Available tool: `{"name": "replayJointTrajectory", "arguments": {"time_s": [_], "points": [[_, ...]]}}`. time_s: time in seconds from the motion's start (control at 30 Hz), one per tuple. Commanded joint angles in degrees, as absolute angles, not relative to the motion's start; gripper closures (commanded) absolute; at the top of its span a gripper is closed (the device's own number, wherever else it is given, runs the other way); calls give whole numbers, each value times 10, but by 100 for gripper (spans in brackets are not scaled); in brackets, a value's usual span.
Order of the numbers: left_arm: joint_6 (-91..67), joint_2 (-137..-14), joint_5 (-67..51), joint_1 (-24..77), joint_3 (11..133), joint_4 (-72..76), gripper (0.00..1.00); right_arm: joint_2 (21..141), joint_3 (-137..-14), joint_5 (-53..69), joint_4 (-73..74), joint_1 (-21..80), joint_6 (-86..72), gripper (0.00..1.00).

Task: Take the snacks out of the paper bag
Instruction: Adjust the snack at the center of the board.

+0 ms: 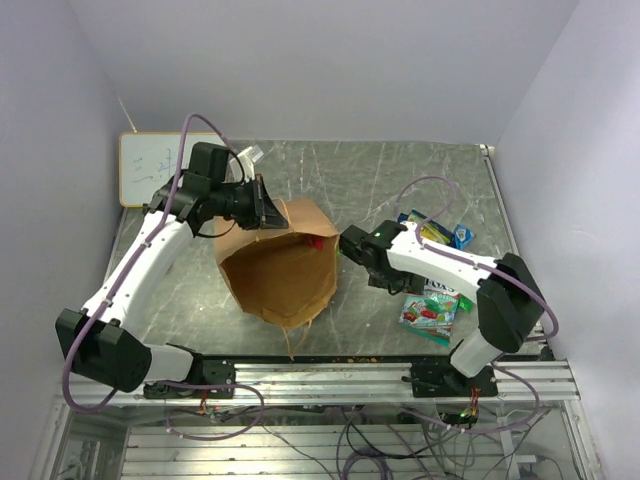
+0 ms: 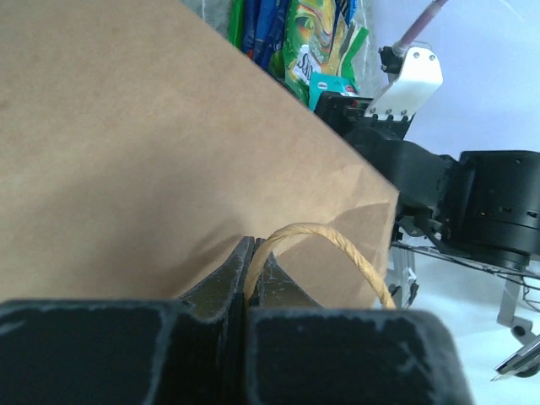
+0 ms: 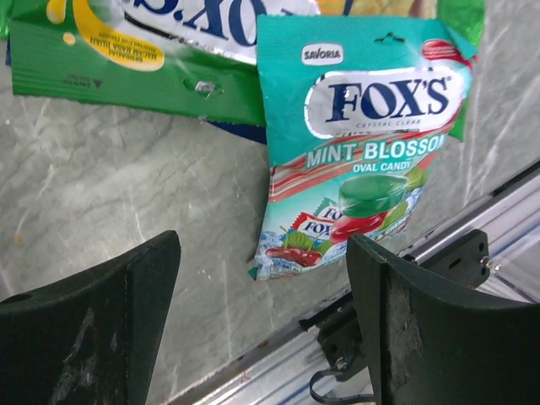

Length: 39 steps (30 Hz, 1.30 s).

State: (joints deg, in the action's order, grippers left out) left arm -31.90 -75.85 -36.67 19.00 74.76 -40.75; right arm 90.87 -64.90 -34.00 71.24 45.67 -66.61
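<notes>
The brown paper bag (image 1: 280, 268) lies tilted at the table's middle, its open mouth toward the near edge. A small red thing (image 1: 315, 241) shows inside near the rim. My left gripper (image 1: 262, 205) is shut on the bag's twisted paper handle (image 2: 325, 236) at the far rim, against the bag's wall (image 2: 126, 152). My right gripper (image 1: 377, 272) is open and empty just right of the bag, above bare table. A teal Fox's packet (image 3: 363, 143) and a green packet (image 3: 126, 51) lie beyond its fingers. The teal packet (image 1: 430, 310) and blue and yellow packets (image 1: 437, 232) lie on the right.
A small whiteboard (image 1: 150, 168) lies at the far left corner. The metal rail (image 1: 350, 378) runs along the near edge, close below the right gripper (image 3: 261, 295). White walls close in the left, far and right sides.
</notes>
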Motion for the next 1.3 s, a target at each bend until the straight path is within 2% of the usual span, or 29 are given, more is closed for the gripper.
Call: {"name": "replayJointTrajectory", "arguments": {"time_s": [0.0,0.1,0.37,0.6,0.67,0.83,1.0,1.27], "points": [[-270,-762,-335,203,804,-440,93,961,-670,-431,786,467,-759,20],[-254,-764,-318,218,827,-455,93,1001,-682,-443,786,467,-770,20],[-237,-753,-290,226,826,-466,93,1003,-631,-450,726,439,-775,30],[-242,-753,-289,225,810,-461,93,1014,-578,-448,660,421,-752,33],[-245,-755,-290,225,810,-460,93,1018,-577,-452,648,419,-748,38],[-256,-756,-293,222,809,-455,93,1016,-577,-462,668,419,-764,62],[-266,-758,-293,218,809,-450,93,962,-583,-442,714,419,-761,100],[-298,-767,-323,217,788,-411,93,836,-588,-407,706,416,-668,100]]}}
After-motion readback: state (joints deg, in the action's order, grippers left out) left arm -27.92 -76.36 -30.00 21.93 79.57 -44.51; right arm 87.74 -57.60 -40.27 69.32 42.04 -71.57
